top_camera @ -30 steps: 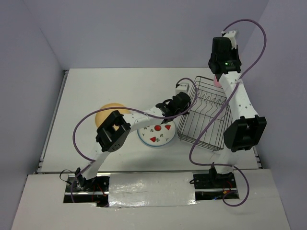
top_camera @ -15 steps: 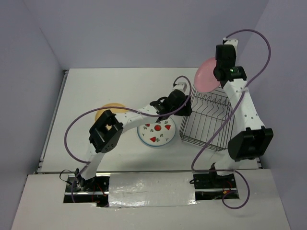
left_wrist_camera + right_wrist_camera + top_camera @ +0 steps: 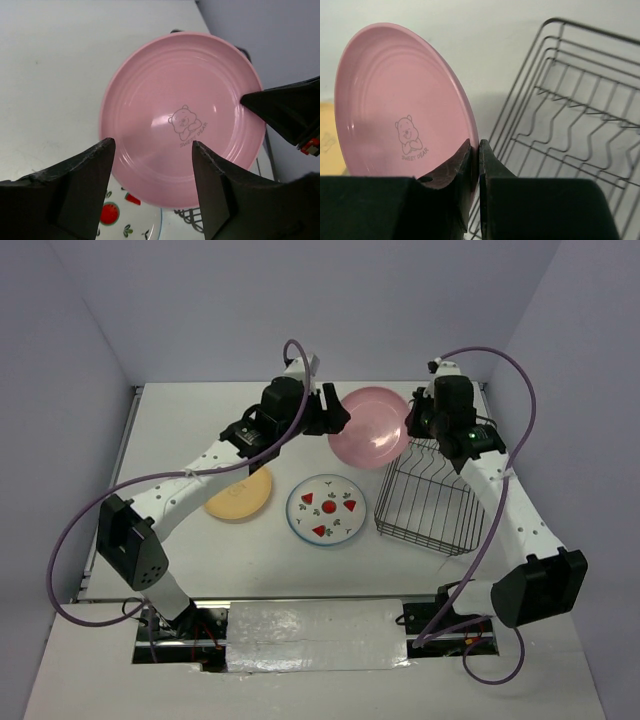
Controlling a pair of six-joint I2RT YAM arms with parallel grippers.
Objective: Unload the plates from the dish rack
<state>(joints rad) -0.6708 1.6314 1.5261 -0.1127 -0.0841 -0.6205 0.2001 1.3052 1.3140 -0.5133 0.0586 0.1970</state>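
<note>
The pink plate point(image 3: 368, 427) point(image 3: 182, 115) point(image 3: 395, 110) hangs in the air left of the dish rack point(image 3: 430, 490) point(image 3: 580, 115), which holds no plates. My right gripper point(image 3: 412, 430) point(image 3: 475, 147) is shut on its right rim. At the plate's left rim my left gripper point(image 3: 335, 418) point(image 3: 152, 150) stands open, nothing between its fingers. The white plate with red fruit marks point(image 3: 326, 508) point(image 3: 130, 220) lies flat on the table. To its left lies the yellow-orange plate point(image 3: 240, 493).
The white table point(image 3: 200, 430) has raised edges at the left and back. Purple-grey walls stand close behind and at both sides. A purple cable point(image 3: 90, 520) loops off each arm.
My right gripper lifted the pink plate out of the rack and carried it left. My left gripper opened, left the dish rack and swung to the back, up to the pink plate.
</note>
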